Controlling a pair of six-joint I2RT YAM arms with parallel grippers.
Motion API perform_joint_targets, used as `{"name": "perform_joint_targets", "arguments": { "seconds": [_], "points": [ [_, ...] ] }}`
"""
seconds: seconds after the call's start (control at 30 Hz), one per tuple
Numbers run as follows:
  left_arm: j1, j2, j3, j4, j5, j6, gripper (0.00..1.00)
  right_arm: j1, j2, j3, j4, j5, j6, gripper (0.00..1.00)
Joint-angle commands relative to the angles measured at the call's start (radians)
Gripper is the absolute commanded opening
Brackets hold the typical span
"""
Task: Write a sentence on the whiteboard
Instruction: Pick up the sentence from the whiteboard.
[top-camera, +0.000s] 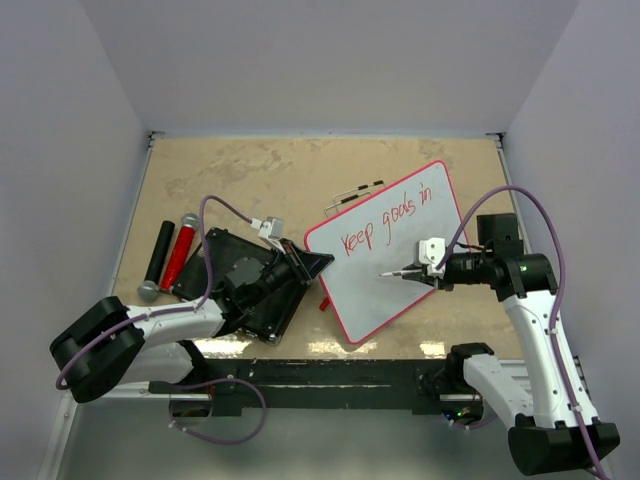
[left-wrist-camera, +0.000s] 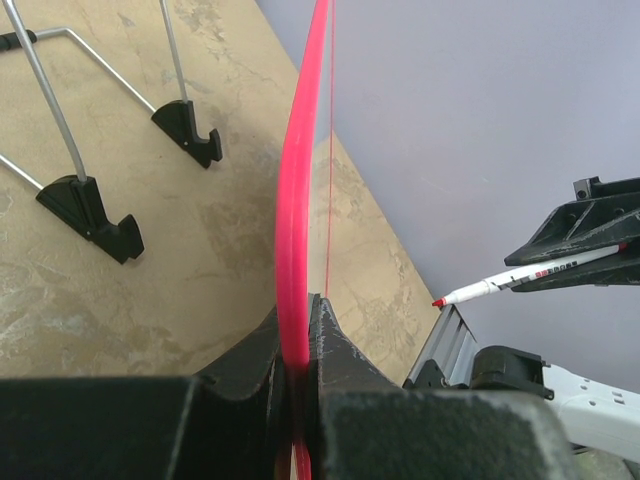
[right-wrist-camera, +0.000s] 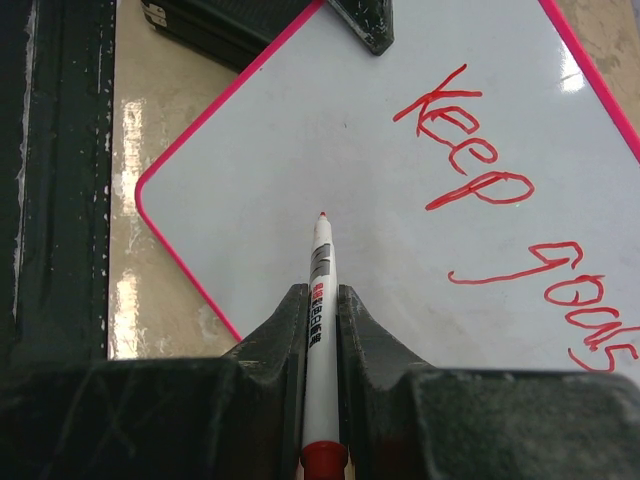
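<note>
Right gripper (right-wrist-camera: 320, 300) pinched closed on white red-tipped marker pen (right-wrist-camera: 319, 262), tip at bare board | left gripper (left-wrist-camera: 297, 345) clamped on red rim of large white rectangular whiteboard (top-camera: 380, 300), askew mid-table | red handwritten sentence (top-camera: 388, 220): "Keep goals in" | thin wire stand (top-camera: 355, 192) beyond.

Plain pale grey walls (top-camera: 330, 60) enclose a mottled beige tabletop (top-camera: 240, 180).

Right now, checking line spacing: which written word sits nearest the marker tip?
Keep, the line's first word; goals and in lie farther from the marker.
</note>
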Motion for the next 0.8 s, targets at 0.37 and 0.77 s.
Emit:
{"name": "perform_joint_targets", "arguments": {
  "seconds": [0.37, 0.77],
  "points": [
    [-0.005, -0.028, -0.04, 0.026, 0.003, 0.09, 0.0, 0.001, 0.011, 0.067, -0.001, 0.0, 0.076, 0.0],
    [-0.005, -0.04, -0.058, 0.03, 0.0, 0.091, 0.0, 0.001, 0.007, 0.113, 0.041, 0.011, 0.154, 0.0]
  ]
}}
